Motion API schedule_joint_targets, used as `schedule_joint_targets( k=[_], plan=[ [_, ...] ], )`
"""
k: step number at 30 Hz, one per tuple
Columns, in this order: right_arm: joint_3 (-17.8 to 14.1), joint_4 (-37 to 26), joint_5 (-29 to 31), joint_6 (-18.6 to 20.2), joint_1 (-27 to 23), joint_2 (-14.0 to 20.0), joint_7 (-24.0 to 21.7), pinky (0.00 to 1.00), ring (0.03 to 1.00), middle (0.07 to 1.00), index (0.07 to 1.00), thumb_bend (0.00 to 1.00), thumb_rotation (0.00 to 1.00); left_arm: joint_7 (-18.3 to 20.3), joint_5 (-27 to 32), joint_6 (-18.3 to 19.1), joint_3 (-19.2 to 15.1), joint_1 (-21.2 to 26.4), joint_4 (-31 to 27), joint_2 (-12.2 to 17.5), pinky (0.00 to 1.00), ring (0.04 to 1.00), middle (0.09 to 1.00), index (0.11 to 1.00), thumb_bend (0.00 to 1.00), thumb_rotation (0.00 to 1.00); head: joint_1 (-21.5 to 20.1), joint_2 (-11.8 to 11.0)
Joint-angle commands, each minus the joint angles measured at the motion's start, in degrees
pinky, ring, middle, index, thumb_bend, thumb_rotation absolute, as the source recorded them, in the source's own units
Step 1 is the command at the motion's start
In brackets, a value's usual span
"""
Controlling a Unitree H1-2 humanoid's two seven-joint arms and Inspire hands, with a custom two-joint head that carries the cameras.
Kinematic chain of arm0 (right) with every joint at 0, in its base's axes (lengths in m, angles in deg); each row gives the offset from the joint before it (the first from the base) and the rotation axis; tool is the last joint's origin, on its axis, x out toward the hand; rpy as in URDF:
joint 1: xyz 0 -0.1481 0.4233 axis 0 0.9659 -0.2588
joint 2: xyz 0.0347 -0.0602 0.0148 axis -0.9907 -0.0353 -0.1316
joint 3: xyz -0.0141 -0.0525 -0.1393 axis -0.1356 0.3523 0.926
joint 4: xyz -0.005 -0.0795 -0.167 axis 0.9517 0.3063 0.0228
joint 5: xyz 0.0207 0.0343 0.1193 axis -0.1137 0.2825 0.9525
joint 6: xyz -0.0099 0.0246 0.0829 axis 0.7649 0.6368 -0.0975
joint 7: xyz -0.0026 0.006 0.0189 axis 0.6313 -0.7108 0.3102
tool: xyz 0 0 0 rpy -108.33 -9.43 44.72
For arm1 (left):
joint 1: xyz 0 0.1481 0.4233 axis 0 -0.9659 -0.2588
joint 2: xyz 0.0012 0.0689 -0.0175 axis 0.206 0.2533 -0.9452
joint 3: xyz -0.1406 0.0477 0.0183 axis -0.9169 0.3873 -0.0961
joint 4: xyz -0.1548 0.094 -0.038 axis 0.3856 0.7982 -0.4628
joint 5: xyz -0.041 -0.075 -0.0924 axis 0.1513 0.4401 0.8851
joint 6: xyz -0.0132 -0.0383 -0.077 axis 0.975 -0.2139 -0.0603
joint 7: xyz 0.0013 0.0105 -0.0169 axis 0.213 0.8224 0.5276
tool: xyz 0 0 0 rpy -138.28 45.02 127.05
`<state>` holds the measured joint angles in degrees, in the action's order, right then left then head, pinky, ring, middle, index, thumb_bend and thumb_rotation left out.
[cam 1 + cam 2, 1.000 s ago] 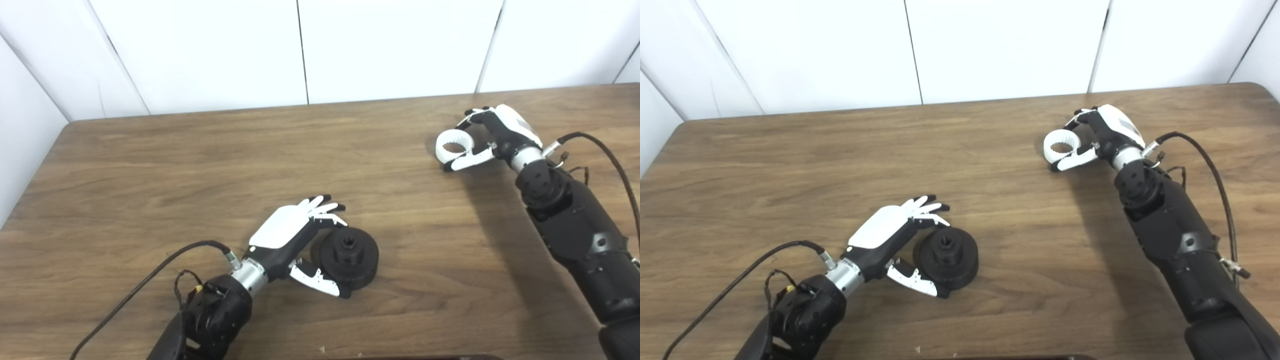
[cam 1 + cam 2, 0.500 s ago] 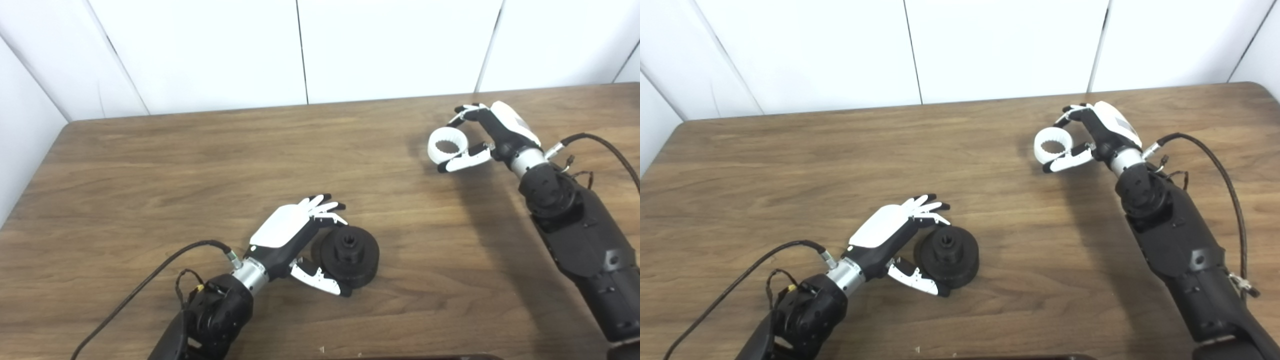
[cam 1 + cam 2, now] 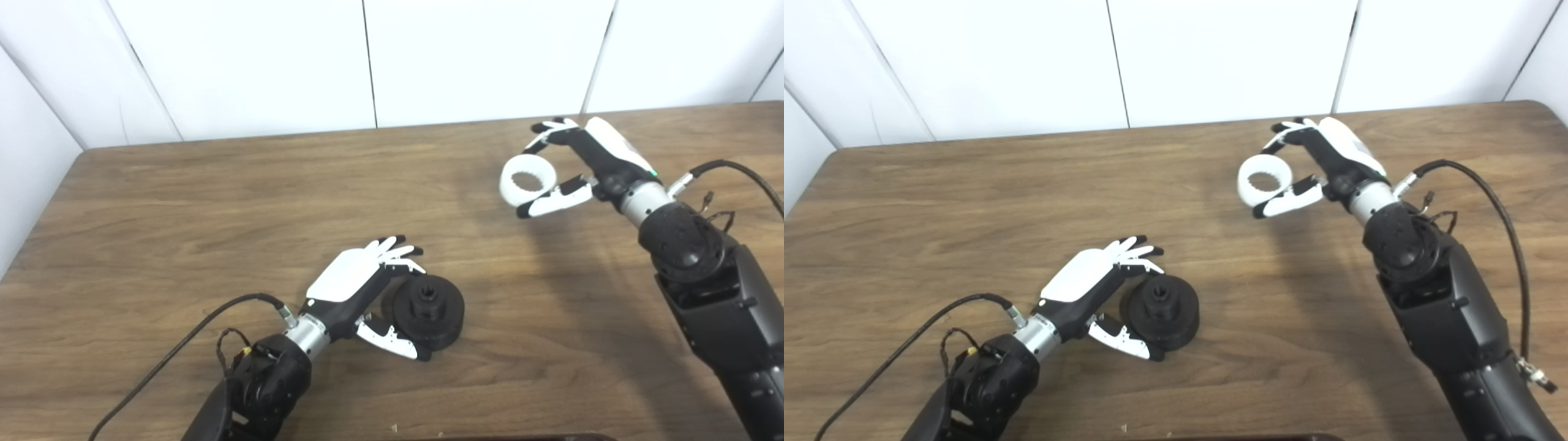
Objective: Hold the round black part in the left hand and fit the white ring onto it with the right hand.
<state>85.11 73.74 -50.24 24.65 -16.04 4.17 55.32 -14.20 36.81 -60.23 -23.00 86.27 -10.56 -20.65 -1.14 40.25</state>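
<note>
Wood-grain table [image 3: 184,202] fills most of both views, with white wall panels [image 3: 245,61] standing behind its far edge. Near the front middle of the table sits the round black part [image 3: 429,312], a squat disc with a raised hub and a hole in its middle, resting flat on the wood. The left hand [image 3: 361,294] lies against the part's left side: its fingers [image 3: 398,251] reach over the far edge of the disc and its thumb [image 3: 392,344] curls along the near edge, so the hand cups the part from two sides. Whether it truly grips the part or only rests around it cannot be told, since the part sits on the table. A black cable [image 3: 184,343] loops from the left wrist toward the bottom edge.

On the right, well apart from the black part, the right hand [image 3: 1323,162] holds the white ring [image 3: 1265,180] pinched between its thumb below and its fingers above. The ring has a toothed inner edge and faces roughly upward, tilted a little toward the cameras. It hangs above the table, casting a soft shadow on the wood beneath and to the right. The right arm [image 3: 1433,306] rises from the bottom right corner, with another black cable [image 3: 1488,202] arcing beside it.
</note>
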Motion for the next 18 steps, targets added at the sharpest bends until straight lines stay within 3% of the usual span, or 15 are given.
schedule_joint_targets(
  k=[1,4,11,18],
  plan=[
    [0.2,-3.5,0.1,-0.5,-1.5,0.6,-1.2,0.95,0.999,0.889,0.487,0.52,0.15,-0.4,-1.3,-0.1,-0.1,1.3,0.6,0.4,1.0,1.0,0.919,0.643,0.91,0.38,-0.1,0.1],
    [1.0,-5.8,-0.3,-0.4,-0.7,0.6,-2.6,0.93,0.992,0.884,0.487,0.52,0.15,-0.4,-1.1,0.0,-0.1,1.4,0.7,0.3,1.0,1.0,0.919,0.643,0.91,0.38,-0.1,0.1],
    [3.3,-11.9,-2.6,3.0,1.0,-0.8,-6.0,0.98,0.988,0.89,0.487,0.53,0.15,-0.2,-0.9,0.1,-0.1,1.5,0.7,0.4,1.0,1.0,0.919,0.641,0.9,0.38,-0.2,0.2],
    [4.3,-15.8,-3.8,3.5,3.0,-3.4,-9.1,1.0,0.999,0.898,0.487,0.53,0.15,-0.1,-1.2,0.4,-0.1,1.5,0.5,0.3,1.0,1.0,0.918,0.641,0.9,0.38,-0.1,0.3]
  ],
)
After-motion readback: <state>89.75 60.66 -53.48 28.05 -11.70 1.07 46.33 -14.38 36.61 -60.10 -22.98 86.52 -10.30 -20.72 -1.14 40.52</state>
